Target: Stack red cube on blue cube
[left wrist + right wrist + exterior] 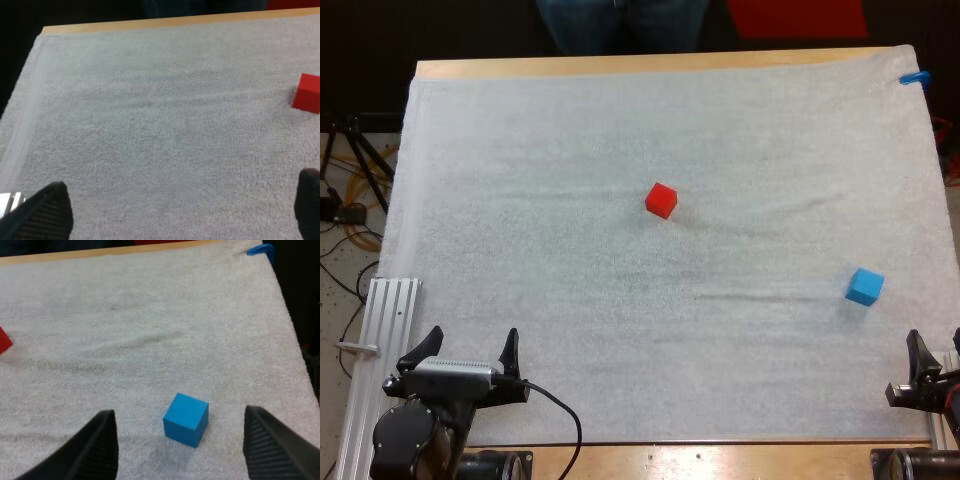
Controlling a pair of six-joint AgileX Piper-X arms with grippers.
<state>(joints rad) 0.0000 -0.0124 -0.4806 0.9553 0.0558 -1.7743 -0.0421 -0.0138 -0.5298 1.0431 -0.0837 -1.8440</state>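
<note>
A red cube (pixel 661 200) rests on the white mat a little past its middle; the left wrist view shows the red cube (pixel 307 93) far ahead, off to one side. A blue cube (pixel 865 286) lies near the mat's right side. My left gripper (pixel 468 352) sits open at the mat's near left corner, nothing between its fingers (pixel 42 215). My right gripper (pixel 932 362) is open at the near right edge, just behind the blue cube (pixel 186 419), which lies on the mat ahead of its spread fingers (pixel 97 447). The red cube (pixel 4 341) peeks in at that view's edge.
The white mat (pixel 570 250) covers most of the wooden table (pixel 620 65). A metal rail (pixel 380 340) runs along the near left edge. A person's legs (pixel 620 22) stand beyond the far side.
</note>
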